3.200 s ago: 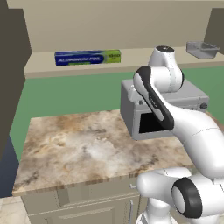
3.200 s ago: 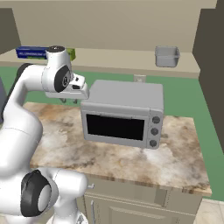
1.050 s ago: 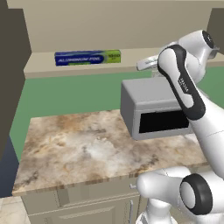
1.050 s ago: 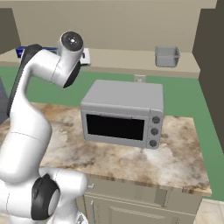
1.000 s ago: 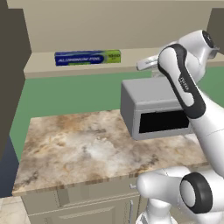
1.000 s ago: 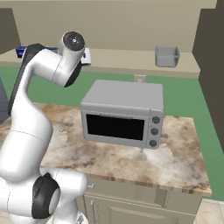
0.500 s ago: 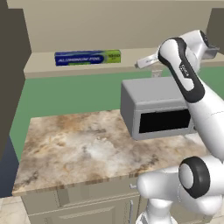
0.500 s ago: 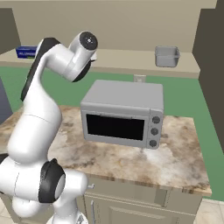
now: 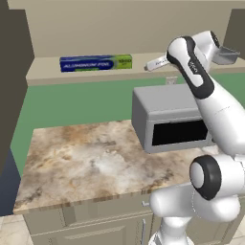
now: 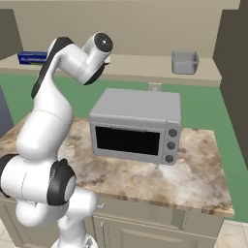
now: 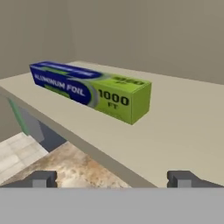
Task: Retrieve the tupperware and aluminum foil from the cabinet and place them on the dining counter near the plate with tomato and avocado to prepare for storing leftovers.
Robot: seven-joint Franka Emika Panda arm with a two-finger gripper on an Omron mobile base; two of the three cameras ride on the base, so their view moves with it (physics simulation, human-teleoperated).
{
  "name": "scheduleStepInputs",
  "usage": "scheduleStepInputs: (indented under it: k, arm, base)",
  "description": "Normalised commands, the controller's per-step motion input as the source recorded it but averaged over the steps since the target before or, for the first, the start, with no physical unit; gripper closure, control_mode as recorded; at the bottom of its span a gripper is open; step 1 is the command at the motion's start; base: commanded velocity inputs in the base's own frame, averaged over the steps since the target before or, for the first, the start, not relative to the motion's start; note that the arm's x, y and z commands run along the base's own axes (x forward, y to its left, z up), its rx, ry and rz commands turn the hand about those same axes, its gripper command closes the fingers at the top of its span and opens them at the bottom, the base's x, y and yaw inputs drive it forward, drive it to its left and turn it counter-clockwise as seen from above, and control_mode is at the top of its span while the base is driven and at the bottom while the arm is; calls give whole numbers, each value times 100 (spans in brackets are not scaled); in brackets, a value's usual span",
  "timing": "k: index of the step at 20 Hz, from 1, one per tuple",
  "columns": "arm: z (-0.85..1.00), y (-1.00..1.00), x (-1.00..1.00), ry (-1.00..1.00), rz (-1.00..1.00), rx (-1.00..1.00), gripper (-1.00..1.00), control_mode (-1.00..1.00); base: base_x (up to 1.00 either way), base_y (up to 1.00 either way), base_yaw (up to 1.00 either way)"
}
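Note:
The aluminum foil (image 9: 95, 62), a long blue carton with a lime-green end, lies on the left of the cabinet shelf (image 9: 48, 74). The hand view looks at its green end (image 11: 92, 89) from close by. My gripper (image 9: 149, 66) hovers at shelf height just right of the foil, pointing at it. It is open (image 11: 113, 179), with nothing between its fingertips (image 11: 41, 178). The grey tupperware (image 10: 184, 62) sits at the shelf's right end, apart from the gripper and half hidden behind my arm in the left base view (image 9: 226, 56). The dining counter and plate are out of view.
A big grey oven (image 10: 135, 126) with a black window stands on the marbled counter (image 9: 81, 162) under the shelf, below my arm. A dark cabinet side (image 9: 14, 81) bounds the shelf on the left. The shelf between foil and tupperware (image 10: 140, 65) is bare.
My arm's upper joints have swung over while the hand edged slightly left along the shelf toward the foil. The jaws stayed open. Foil and tupperware have not moved.

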Motion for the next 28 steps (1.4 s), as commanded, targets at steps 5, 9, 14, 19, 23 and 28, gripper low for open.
scheduleStepInputs:
  k: [5,9,14,19,23,28]
  arm:
    - [0,0,15,0,3,0,-100,-100]
    - [0,1,2,0,12,0,-100,-100]
    - [0,1,9,0,15,0,-100,-100]
    - [0,10,33,0,10,0,-100,-100]
    - [0,21,39,0,5,0,-100,-100]
    - [0,17,32,0,1,0,-100,-100]
  base:
    - [0,0,0]
    - [0,0,0]
    - [0,0,0]
    - [0,0,0]
    - [0,0,0]
    - [0,0,0]
